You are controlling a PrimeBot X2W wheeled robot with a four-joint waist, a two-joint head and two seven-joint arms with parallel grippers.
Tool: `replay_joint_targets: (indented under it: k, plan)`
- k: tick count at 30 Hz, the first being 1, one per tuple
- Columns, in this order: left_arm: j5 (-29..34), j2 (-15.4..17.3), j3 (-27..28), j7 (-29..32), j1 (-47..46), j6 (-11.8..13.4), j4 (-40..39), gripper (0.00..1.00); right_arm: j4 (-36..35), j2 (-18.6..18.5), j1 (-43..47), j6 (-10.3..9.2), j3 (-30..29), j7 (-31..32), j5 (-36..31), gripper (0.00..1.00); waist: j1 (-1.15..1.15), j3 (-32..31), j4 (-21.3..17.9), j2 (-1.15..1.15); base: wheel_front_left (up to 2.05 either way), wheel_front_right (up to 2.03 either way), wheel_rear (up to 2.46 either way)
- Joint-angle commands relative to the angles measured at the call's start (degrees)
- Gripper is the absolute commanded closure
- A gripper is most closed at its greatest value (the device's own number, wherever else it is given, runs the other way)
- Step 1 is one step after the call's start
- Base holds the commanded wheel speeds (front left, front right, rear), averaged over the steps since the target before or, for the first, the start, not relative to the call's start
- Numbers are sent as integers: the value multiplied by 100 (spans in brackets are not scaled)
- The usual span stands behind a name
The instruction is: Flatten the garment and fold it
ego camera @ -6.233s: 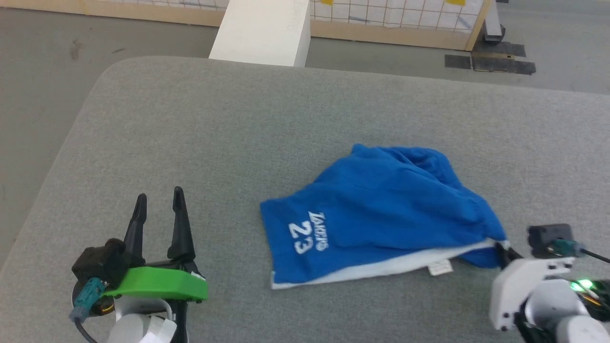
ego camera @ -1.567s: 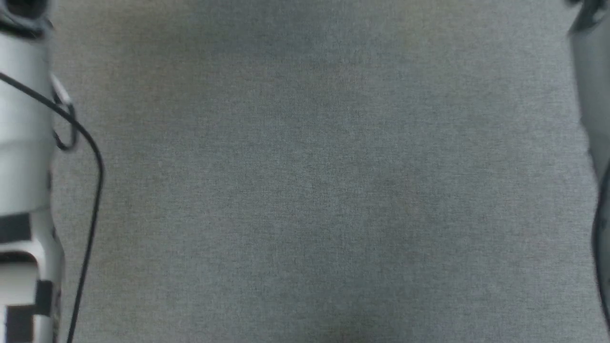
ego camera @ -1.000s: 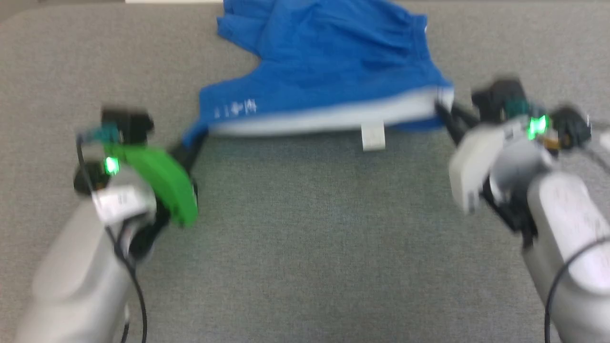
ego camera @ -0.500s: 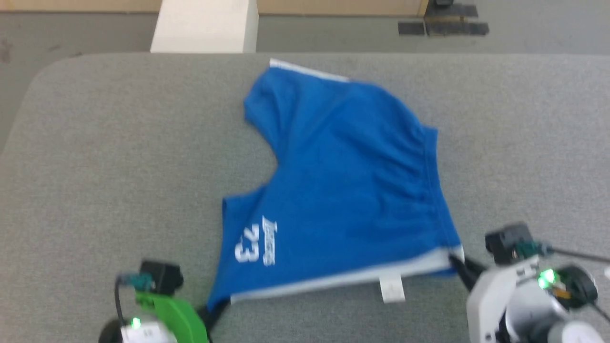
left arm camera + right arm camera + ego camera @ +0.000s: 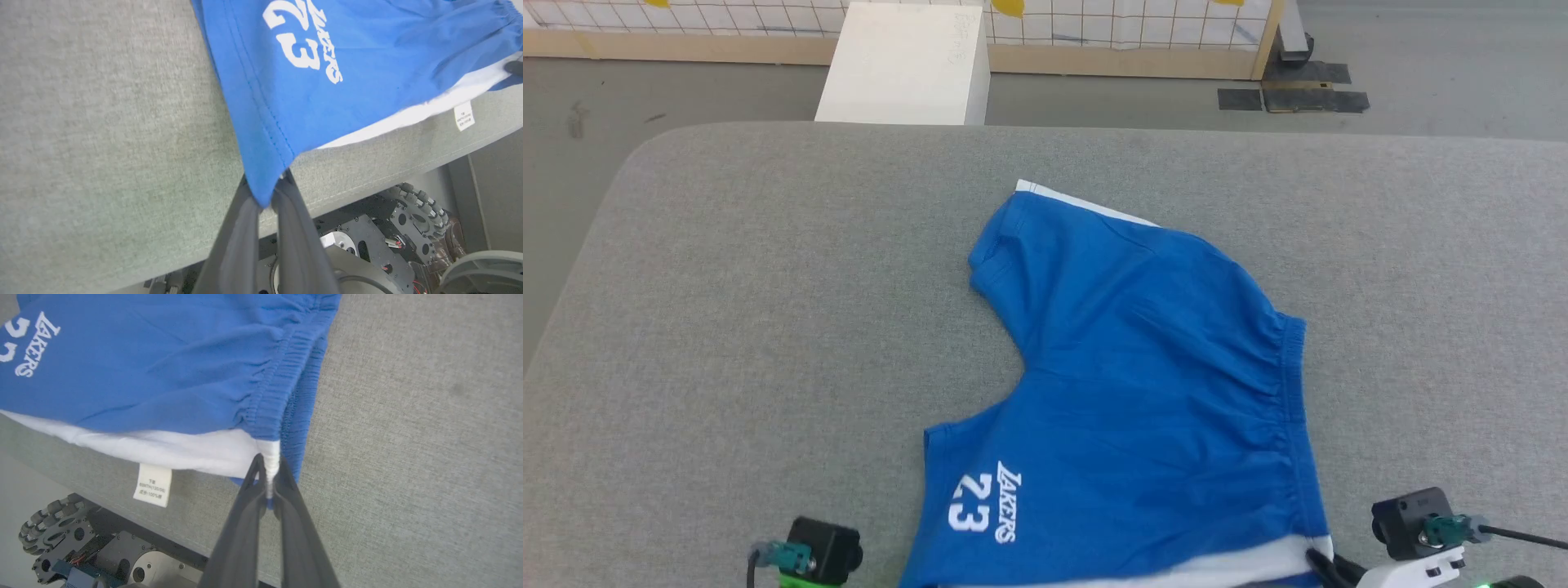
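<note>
Blue shorts [image 5: 1143, 392] lie spread on the grey table [image 5: 727, 310], across the lower middle of the head view. The gathered waistband [image 5: 1290, 408] is to the right and one leg reaches toward the upper centre. At the bottom centre of the left wrist view, the left claw [image 5: 267, 195] is clenched on the near leg's hem corner, close to the table's edge. The right claw [image 5: 267, 473], at the lower centre of its own view, is pinched on the white stripe [image 5: 163, 447] at the waistband corner. A white tag [image 5: 152, 485] hangs just below that stripe at the lower left.
</note>
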Motion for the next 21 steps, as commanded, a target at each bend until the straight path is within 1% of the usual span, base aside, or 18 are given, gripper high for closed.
replay_joint_targets:
  k: [1,6,10,15,21]
  plan:
    - [191,21,12,-170,-157,-91,-24,100,-50,45,17,-10,11,-166,-35,100,1,2,-18,0,0,0,0]
    - [686,-66,-26,-542,-910,-425,73,100,-52,132,-200,-10,150,-577,-93,100,1,43,-129,0,0,0,0]
    - [886,-70,-17,-517,-1662,-698,239,100,-135,82,-552,-10,357,-661,-102,100,1,160,-273,0,0,0,0]
    - [794,-12,57,-250,-2653,-967,554,100,-314,-18,-1225,-10,598,-586,-113,100,1,445,-509,0,0,0,0]
    - [509,126,124,188,-3866,-1116,1081,100,-176,-123,-2202,-10,844,-509,13,100,1,927,-787,0,0,0,0]
